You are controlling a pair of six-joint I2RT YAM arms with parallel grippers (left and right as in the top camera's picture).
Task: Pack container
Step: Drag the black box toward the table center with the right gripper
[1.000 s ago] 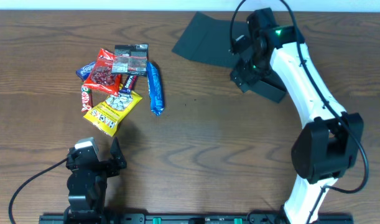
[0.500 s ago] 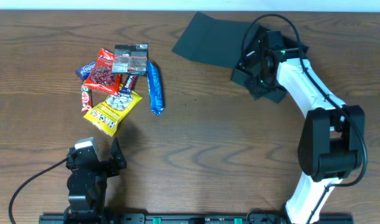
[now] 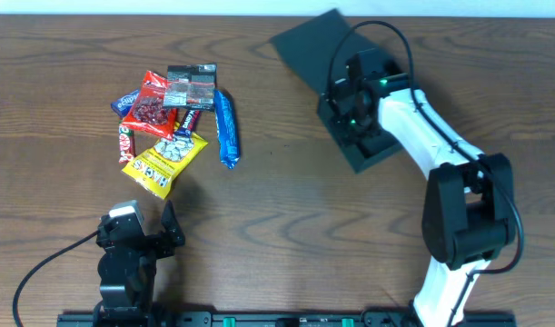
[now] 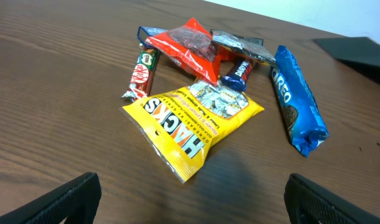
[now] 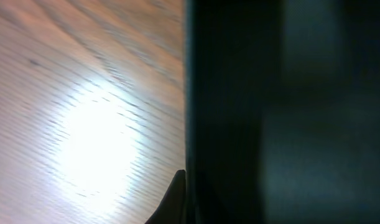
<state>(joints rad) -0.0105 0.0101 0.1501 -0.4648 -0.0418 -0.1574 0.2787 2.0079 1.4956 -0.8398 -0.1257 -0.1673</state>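
Right tool (image 3: 344, 107) sits over one edge of the box (image 3: 370, 154), in the upper right of the top view. It is pinching the edge, though its own camera shows only a dark blur of box beside the bright wood.

The box has turned since a moment ago. Its lid (image 3: 312, 44) lay flat and pointed to the left before. Now the lid points to the upper left, and the low part of the box has swung down toward the middle of the surface (image 3: 286, 227). I think the arm is bringing the box closer so it is easier to fill.

The left tool (image 4: 193, 190) is spread wide and holds nothing. It waits at the bottom left, just in front of the snacks (image 3: 168, 118). A yellow bag (image 4: 190, 121) is nearest to it, and a blue cookie pack (image 4: 295, 106) lies to the right.

None of the snacks is in the box yet, so the packing has hardly begun.
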